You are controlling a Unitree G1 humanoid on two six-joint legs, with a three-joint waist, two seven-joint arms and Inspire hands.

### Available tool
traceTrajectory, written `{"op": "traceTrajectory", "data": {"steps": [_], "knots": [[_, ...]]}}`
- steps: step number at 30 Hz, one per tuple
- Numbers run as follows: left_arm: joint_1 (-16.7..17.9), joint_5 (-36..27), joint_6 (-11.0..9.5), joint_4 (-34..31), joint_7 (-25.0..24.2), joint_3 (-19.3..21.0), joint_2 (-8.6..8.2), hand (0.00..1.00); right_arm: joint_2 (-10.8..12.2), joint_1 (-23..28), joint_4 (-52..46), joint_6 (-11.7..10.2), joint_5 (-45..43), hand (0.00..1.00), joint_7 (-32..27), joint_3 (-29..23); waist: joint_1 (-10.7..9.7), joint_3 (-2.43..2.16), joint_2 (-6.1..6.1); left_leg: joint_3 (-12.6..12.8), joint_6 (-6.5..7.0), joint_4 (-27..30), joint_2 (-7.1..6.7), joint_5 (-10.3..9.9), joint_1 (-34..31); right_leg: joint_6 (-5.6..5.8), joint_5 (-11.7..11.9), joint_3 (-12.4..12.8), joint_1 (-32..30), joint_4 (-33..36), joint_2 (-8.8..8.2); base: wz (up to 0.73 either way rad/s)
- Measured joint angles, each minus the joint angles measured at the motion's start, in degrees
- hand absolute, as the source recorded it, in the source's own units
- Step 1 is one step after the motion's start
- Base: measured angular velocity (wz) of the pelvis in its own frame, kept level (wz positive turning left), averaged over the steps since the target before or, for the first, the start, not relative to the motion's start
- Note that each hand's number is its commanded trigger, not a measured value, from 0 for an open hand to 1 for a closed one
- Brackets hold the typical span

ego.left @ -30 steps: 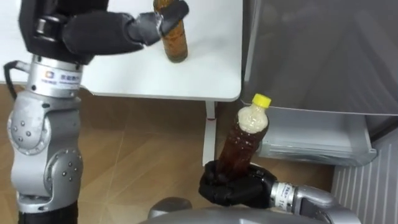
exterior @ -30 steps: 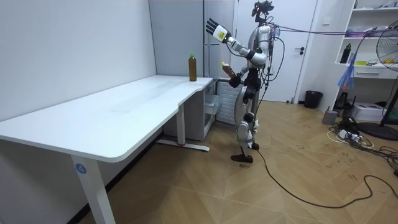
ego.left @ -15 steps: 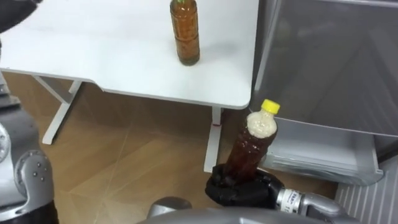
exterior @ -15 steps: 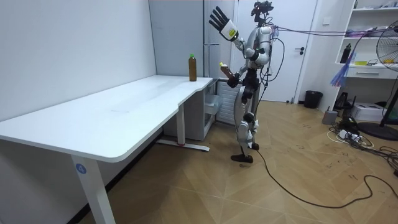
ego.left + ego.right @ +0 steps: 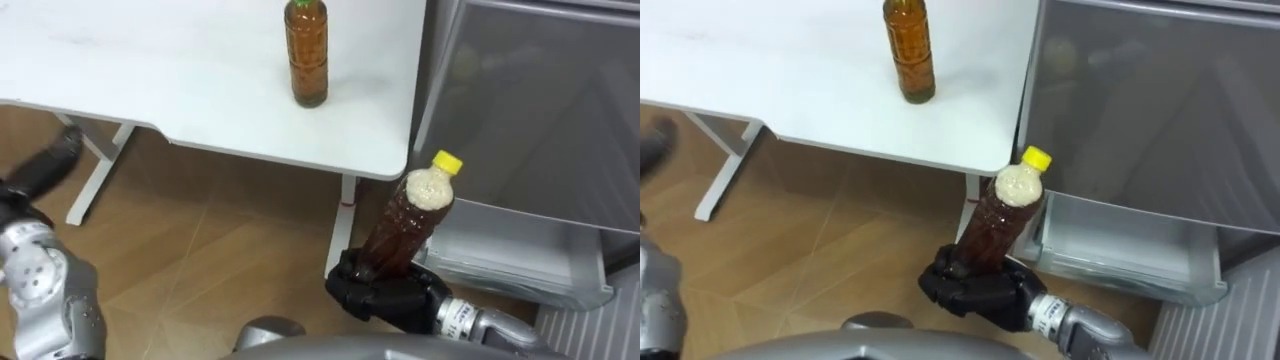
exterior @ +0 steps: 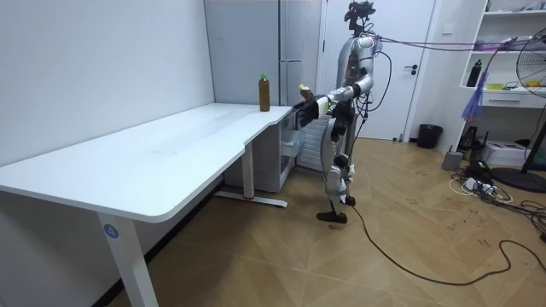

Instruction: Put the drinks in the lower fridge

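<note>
Yellow-capped bottle (image 5: pixel 415 225): you hold it tilted in your right hand (image 5: pixel 385 292), fingers wrapped round its base, just before the open lower fridge drawer (image 5: pixel 520 262), evidently ready for loading. Green-capped bottle (image 5: pixel 306 55) stands on the white table (image 5: pixel 180 90), not yet collected. Left hand (image 5: pixel 45 172), low at your left: open and empty.

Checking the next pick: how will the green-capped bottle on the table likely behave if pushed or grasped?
The green-capped bottle is tall, narrow and upright, so a high push would probably tip it. It looks nearly full, so likely heavy for its size. Its round body could then roll off the table.
</note>
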Motion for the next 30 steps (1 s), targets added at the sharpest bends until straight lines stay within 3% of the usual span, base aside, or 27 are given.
{"op": "traceTrajectory", "data": {"steps": [7,13,18,26,30], "knots": [[2.7,-3.8,3.8,18.9,-2.6,-10.2,0.00,0.00,0.1,-0.4,0.8,1.0,4.1,1.00,-2.2,3.4,-0.8,0.16,-1.00,0.1,-0.12,0.0,0.06,-0.1,-0.1,-0.10,0.1,0.2,0.0,-0.7,0.17,0.00],[2.6,-3.1,5.7,31.9,-7.5,-12.8,0.04,0.00,0.0,-2.0,2.7,1.7,6.2,1.00,-4.4,3.5,-1.4,0.26,-0.94,0.0,-0.16,-0.2,0.16,-0.1,-0.3,-0.13,0.1,-0.1,0.0,-0.7,0.22,0.00],[3.5,-3.0,6.9,37.0,-9.6,-16.1,0.02,0.00,-0.4,-2.2,2.9,1.7,12.1,1.00,-6.7,3.6,-2.7,0.28,-0.96,0.0,-0.16,-0.6,0.11,-0.1,-0.7,-0.13,0.1,-0.6,-0.2,-0.7,0.11,0.04],[3.7,10.7,9.1,41.5,-12.6,-19.9,0.08,0.00,-0.3,-2.8,4.7,1.6,21.1,1.00,-10.3,3.5,-5.7,0.18,-1.42,0.1,-0.15,-0.6,-0.02,-0.1,-1.3,-0.06,0.1,-0.6,-1.0,-0.9,0.06,0.00],[2.1,22.4,10.8,41.5,-15.0,-24.2,-0.20,0.00,-0.2,-4.5,8.9,1.2,23.7,1.00,-13.4,3.7,-6.9,-0.16,-1.88,0.1,-0.15,-0.3,0.01,-0.1,-2.4,-0.07,0.1,-0.4,-2.0,-0.6,0.08,0.00]]}}
